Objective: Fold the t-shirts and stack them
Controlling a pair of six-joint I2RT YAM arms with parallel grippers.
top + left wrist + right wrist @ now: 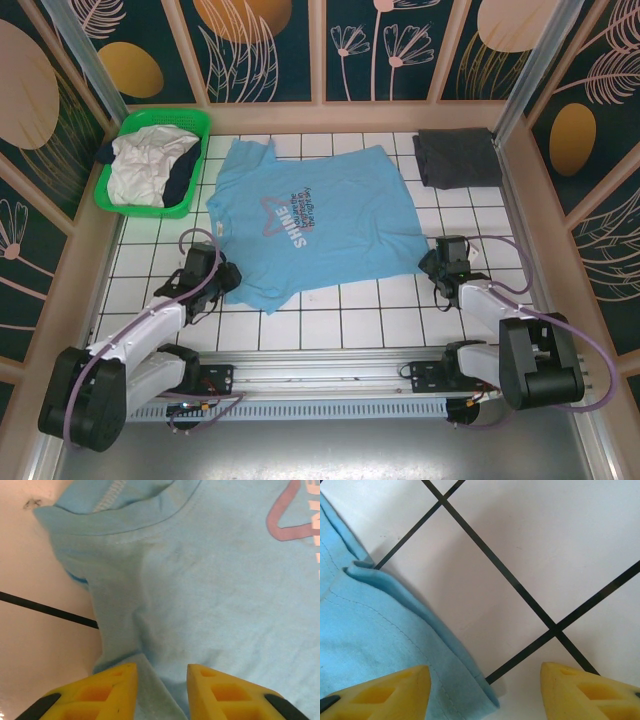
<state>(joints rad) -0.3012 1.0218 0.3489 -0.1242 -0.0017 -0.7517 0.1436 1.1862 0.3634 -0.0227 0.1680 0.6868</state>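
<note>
Light blue cotton t-shirt with pink chest print (310, 225) lay spread flat mid-frame on the white gridded counter (360, 322), top view. Left pincer (225, 275) sat at the shirt's lower-left edge. In the left wrist view its yellow fingers (110, 690) stood narrowly apart with a ridge of blue cloth between them; clamped or not, couldn't tell. Right pincer (440, 262) was at the lower-right hem corner, released, jaws wide, one finger over cloth and the other over bare tile. Step was probably grabbing both near corners for the first fold. To do it well, the right should shift onto the hem, pinch firmly, then both lift evenly to avoid bunching. Folded dark grey t-shirt (457, 158), upper right, was the likely stack spot.
</note>
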